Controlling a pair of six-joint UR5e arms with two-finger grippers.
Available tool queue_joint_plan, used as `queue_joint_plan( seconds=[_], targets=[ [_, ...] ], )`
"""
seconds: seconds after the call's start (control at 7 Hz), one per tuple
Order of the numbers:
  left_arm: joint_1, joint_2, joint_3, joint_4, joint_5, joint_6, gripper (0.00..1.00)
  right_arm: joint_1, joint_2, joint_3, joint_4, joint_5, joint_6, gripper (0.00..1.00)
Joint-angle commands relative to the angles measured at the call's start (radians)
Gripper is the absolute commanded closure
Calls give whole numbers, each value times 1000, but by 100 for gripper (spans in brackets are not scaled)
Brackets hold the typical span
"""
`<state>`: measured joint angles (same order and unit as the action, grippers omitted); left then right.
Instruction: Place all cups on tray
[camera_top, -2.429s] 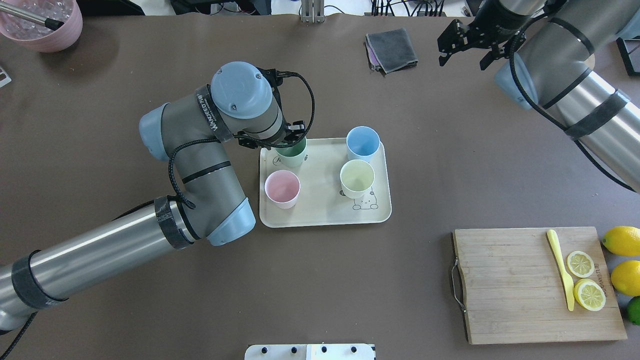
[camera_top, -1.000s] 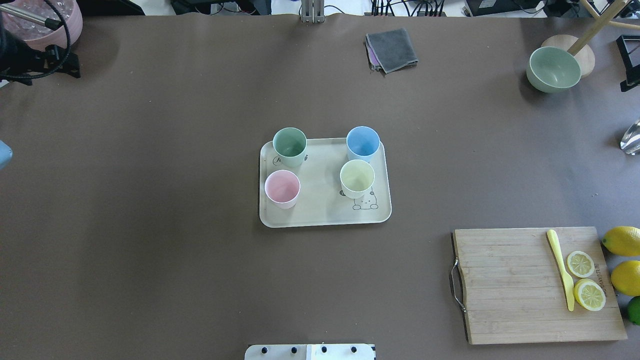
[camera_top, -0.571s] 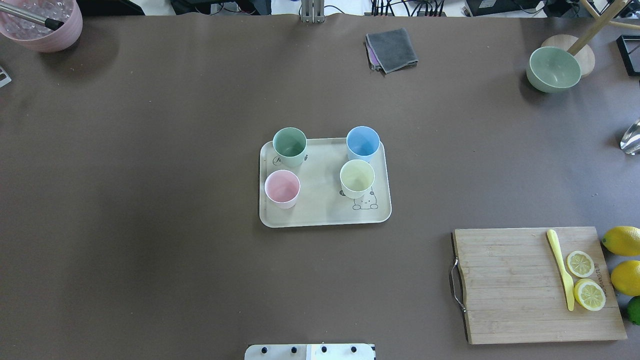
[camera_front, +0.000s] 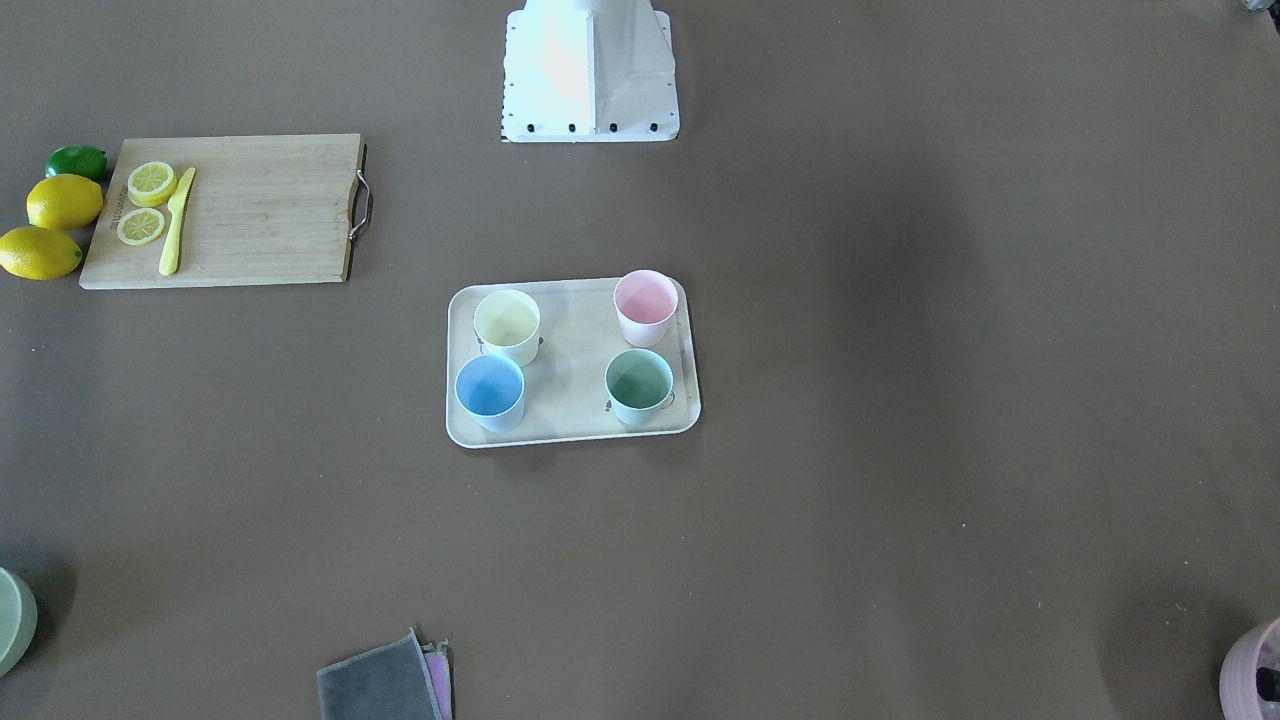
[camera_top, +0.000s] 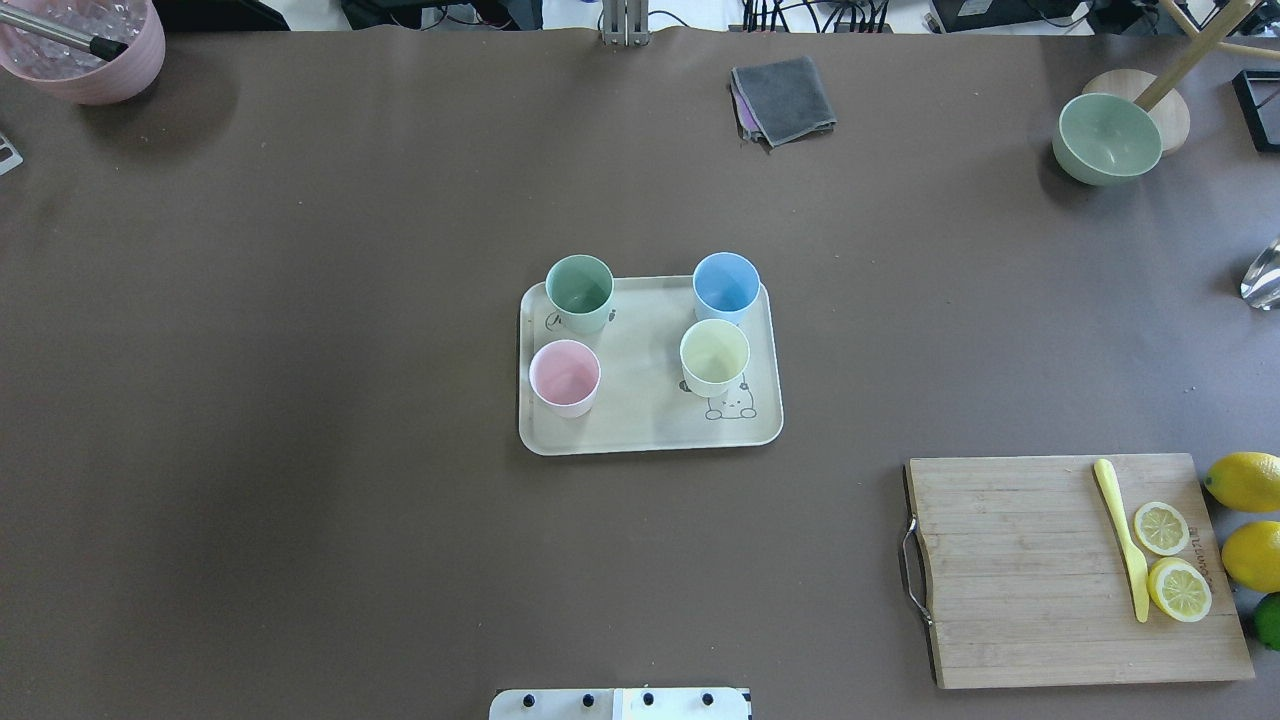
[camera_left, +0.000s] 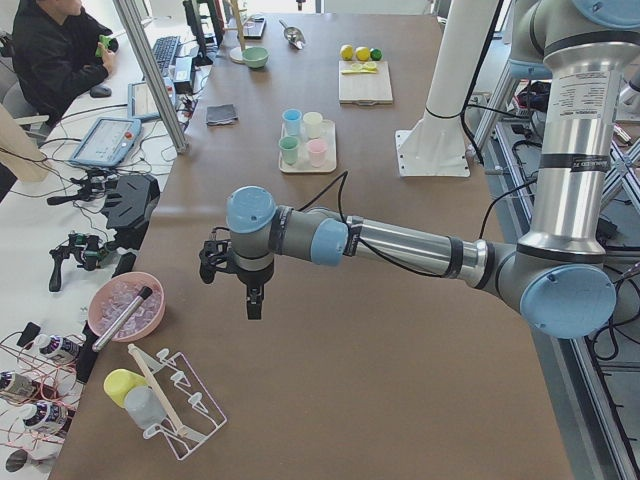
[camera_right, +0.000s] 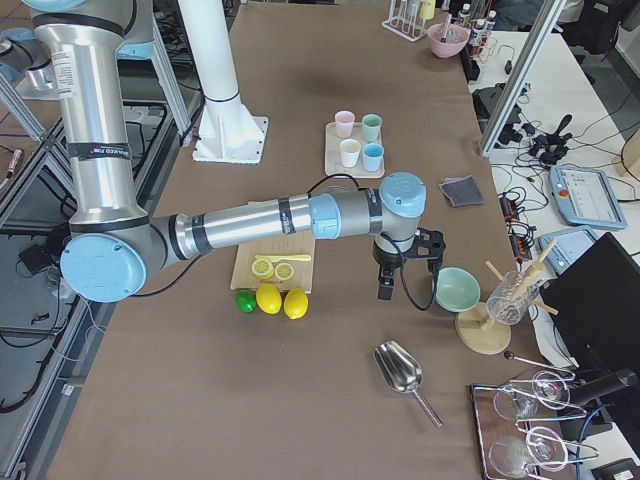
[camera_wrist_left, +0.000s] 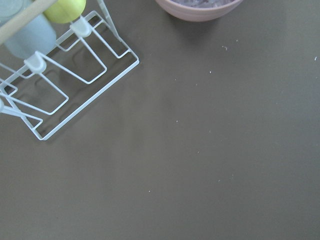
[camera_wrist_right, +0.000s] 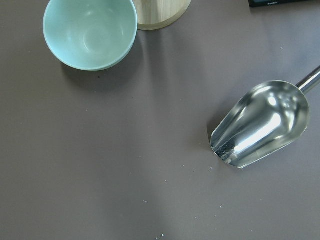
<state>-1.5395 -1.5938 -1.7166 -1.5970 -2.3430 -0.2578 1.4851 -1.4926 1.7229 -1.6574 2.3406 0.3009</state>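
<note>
My left gripper (camera_left: 250, 303) and right gripper (camera_right: 386, 287) show only in the 2 side views, too small to judge how my jaws stand. The front-facing view's edge cuts off the pale-green round bowl (camera_front: 12, 620) at 8 o'clock, the mauve round pot (camera_front: 1252, 672) at 4 o'clock and the folded grey cloth (camera_front: 380, 685) at 6 o'clock.

Overhead and front cams oppose, steep down; side cams at 9 and 3 o'clock; all share tray (camera_top: 640, 425).
</note>
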Motion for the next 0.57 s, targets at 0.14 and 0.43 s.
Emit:
queue_joint_plan(
  seconds=[0.14, 0.43],
  targets=[
    [-2, 43, 0, 0, -2, 2, 2, -25, -3, -2, -5, -3, -2, 0],
    [-2, 44, 5, 0, 2, 0, 2, -26, -32, -9, -4, -1, 0, 0]
  ],
)
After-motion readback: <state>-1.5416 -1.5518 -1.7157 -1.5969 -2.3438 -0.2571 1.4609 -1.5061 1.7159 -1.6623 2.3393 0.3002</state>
